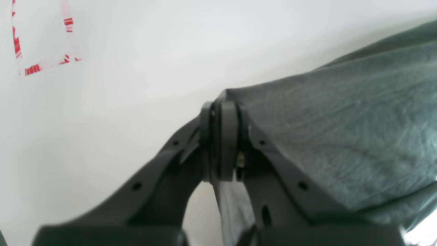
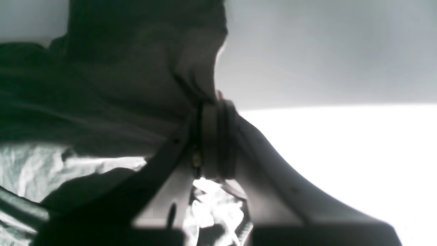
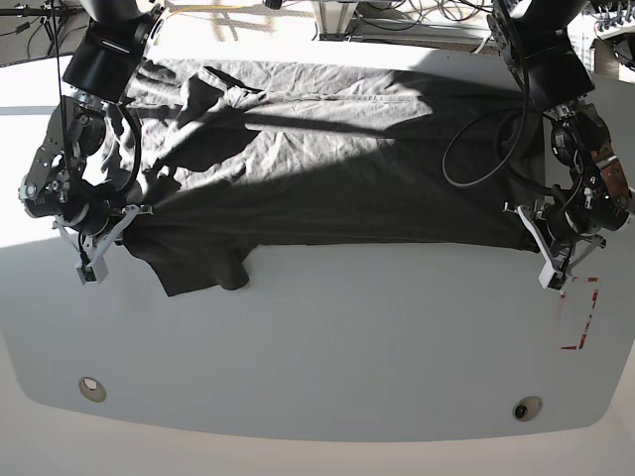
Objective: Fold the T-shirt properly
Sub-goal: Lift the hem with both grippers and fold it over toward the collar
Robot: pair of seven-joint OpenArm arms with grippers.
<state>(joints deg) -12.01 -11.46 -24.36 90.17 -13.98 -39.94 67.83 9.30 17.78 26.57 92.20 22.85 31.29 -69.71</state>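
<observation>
The dark charcoal T-shirt [image 3: 337, 169] lies spread and wrinkled across the back half of the white table, with a sleeve [image 3: 203, 268] reaching toward the front at the left. My left gripper [image 3: 528, 230], on the right of the base view, is shut on the shirt's front right corner. In the left wrist view its tips [image 1: 223, 107] pinch the cloth [image 1: 341, 130]. My right gripper [image 3: 131, 212], on the left of the base view, is shut on the shirt's left edge. In the right wrist view its tips [image 2: 216, 104] clamp the cloth [image 2: 119, 102].
Red tape corner marks [image 3: 580, 317] lie on the table in front of my left gripper and also show in the left wrist view [image 1: 41, 65]. Two small round holes [image 3: 91, 388] [image 3: 526, 408] sit near the table's curved front edge. Cables and gear crowd the back.
</observation>
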